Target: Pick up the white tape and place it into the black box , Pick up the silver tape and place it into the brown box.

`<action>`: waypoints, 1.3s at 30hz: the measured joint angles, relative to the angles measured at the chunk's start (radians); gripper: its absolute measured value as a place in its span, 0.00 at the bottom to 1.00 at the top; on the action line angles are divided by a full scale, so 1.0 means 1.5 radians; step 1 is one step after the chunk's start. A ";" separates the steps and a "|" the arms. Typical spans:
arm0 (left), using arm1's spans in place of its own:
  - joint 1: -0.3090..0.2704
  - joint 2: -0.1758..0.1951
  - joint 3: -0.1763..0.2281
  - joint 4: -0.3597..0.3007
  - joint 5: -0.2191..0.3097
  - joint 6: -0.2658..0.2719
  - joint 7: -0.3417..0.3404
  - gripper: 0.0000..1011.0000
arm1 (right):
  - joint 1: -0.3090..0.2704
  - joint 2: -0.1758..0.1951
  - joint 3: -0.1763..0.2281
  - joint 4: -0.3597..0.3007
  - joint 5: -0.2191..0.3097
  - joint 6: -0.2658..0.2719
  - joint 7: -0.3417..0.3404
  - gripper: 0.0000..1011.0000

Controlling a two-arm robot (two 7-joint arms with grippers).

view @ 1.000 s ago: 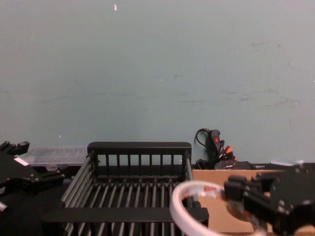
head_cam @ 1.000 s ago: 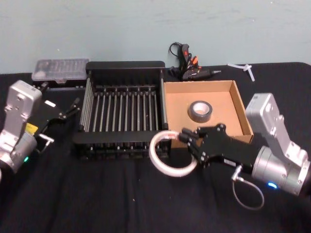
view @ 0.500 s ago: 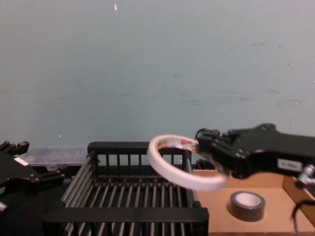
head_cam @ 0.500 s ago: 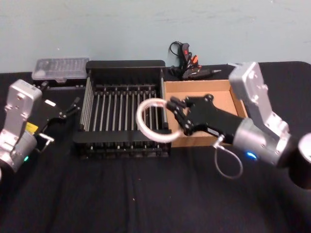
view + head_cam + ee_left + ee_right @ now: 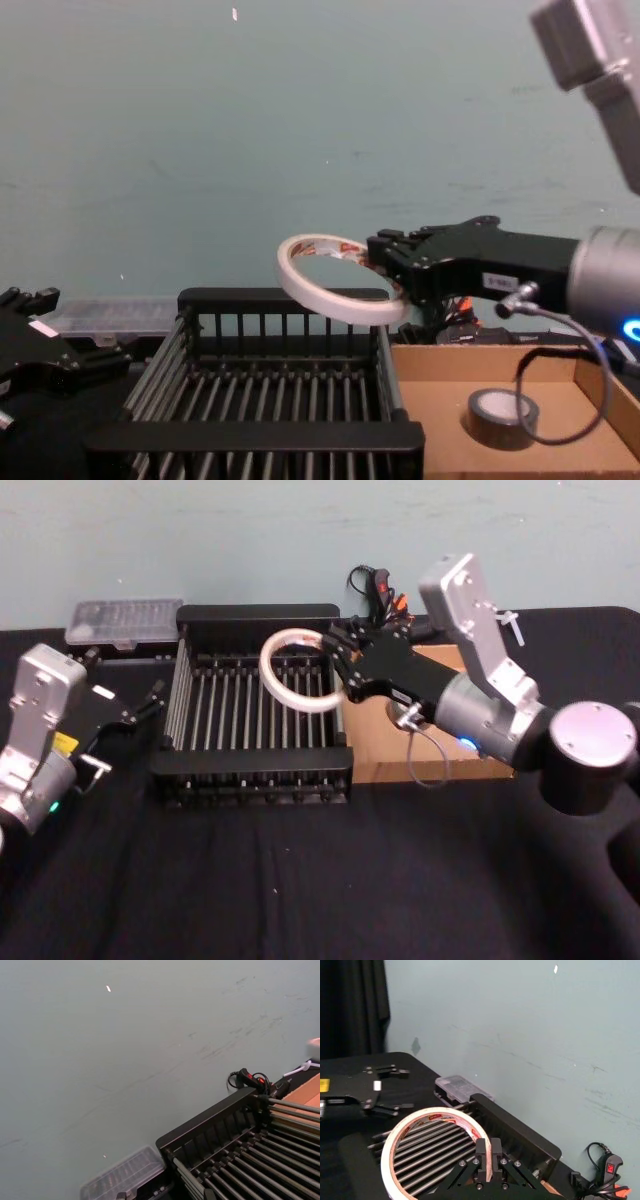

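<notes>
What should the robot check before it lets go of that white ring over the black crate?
1. Right claw grips the white tape: ok.
2. Tape is over the black box, not the brown box: ok.
3. Tape is above the rim: ok, chest view shows it held well above.
4. Crate floor below is free: ok.
5. Left claw is outside the crate: ok, parked at its left.
6. Silver tape already in the brown box: ok.
</notes>
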State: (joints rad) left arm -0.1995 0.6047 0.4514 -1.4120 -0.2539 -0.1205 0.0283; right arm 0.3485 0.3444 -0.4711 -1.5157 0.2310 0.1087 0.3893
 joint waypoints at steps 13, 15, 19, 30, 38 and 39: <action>0.000 0.000 0.000 0.000 0.000 0.000 0.000 0.99 | 0.073 -0.086 -0.020 0.137 -0.056 0.002 -0.033 0.07; 0.000 0.000 0.000 0.000 0.000 0.000 0.000 0.99 | 0.082 -0.098 -0.022 0.159 -0.066 0.001 -0.036 0.07; 0.000 0.000 0.000 0.000 0.000 0.000 0.000 0.99 | 0.096 -0.115 -0.027 0.195 -0.080 0.000 -0.041 0.07; 0.000 0.000 0.000 0.000 0.000 0.000 0.000 0.99 | 0.123 -0.154 -0.029 0.273 -0.115 -0.007 -0.056 0.07; 0.000 0.000 0.000 0.000 0.000 0.000 0.000 0.99 | 0.126 -0.158 -0.029 0.281 -0.124 -0.008 -0.059 0.07; 0.000 0.000 0.000 0.000 0.000 0.000 0.000 0.99 | 0.126 -0.157 -0.029 0.281 -0.123 -0.008 -0.059 0.07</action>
State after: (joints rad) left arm -0.1995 0.6047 0.4514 -1.4120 -0.2539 -0.1205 0.0283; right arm 0.5370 0.1084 -0.5154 -1.0944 0.0459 0.0971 0.3009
